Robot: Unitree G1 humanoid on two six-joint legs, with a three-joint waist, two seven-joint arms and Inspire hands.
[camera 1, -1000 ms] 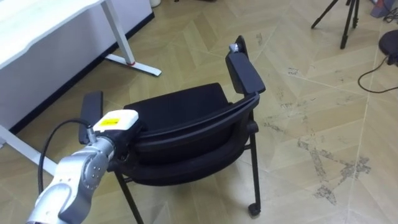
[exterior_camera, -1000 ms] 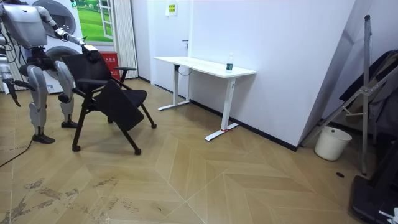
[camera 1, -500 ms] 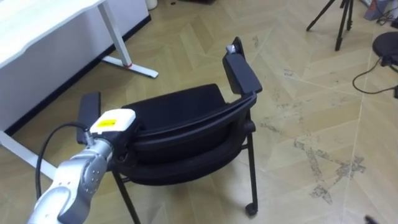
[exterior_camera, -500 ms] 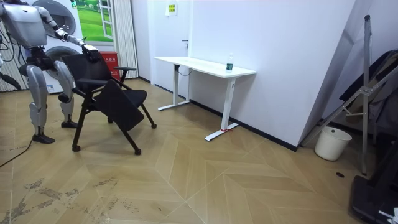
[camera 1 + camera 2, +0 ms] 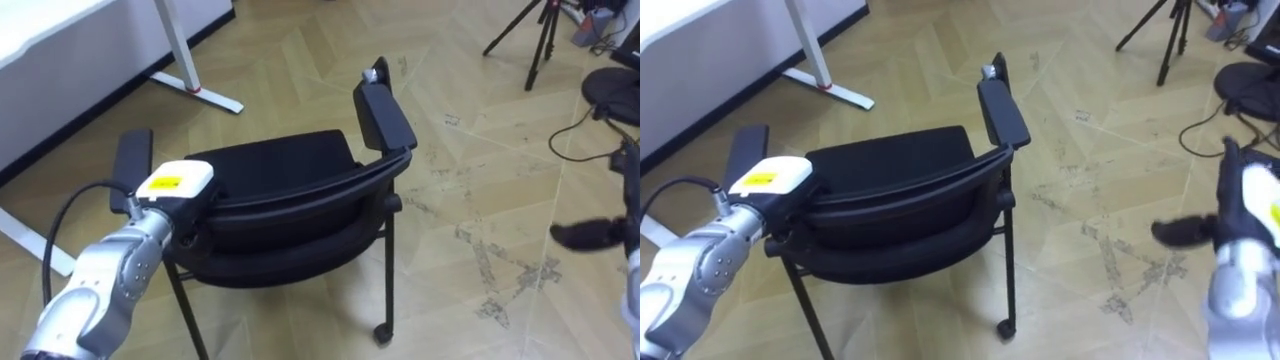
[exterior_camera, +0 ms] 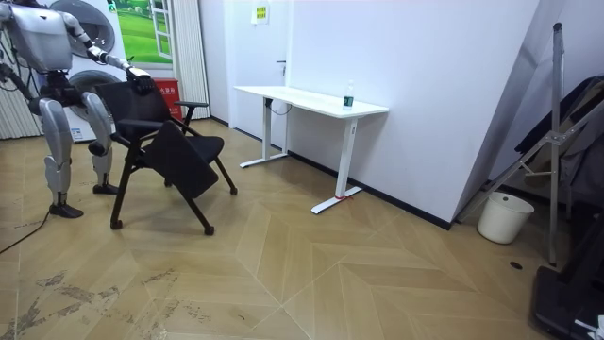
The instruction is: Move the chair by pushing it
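A black chair (image 5: 270,170) with two armrests stands on the wooden floor right in front of me, its backrest (image 5: 300,205) towards me. My left hand (image 5: 170,195) rests at the left end of the backrest's top edge; its fingers are lost against the black frame. My right hand (image 5: 1240,225) hangs in the air to the right of the chair, over the floor, fingers straight and thumb pointing left, touching nothing. In the room view I stand behind the chair (image 6: 160,142) at the room view's left, facing the desk.
A white desk (image 6: 311,99) stands ahead and to my left, its foot (image 5: 200,90) near the chair's front. A tripod (image 5: 535,40) and a dark round base with a cable (image 5: 615,85) are at the far right. A white bucket (image 6: 497,217) sits by the wall.
My right hand has come up into the eye view at the right. The left hand stays on the backrest. The whole eye view has shifted a little.
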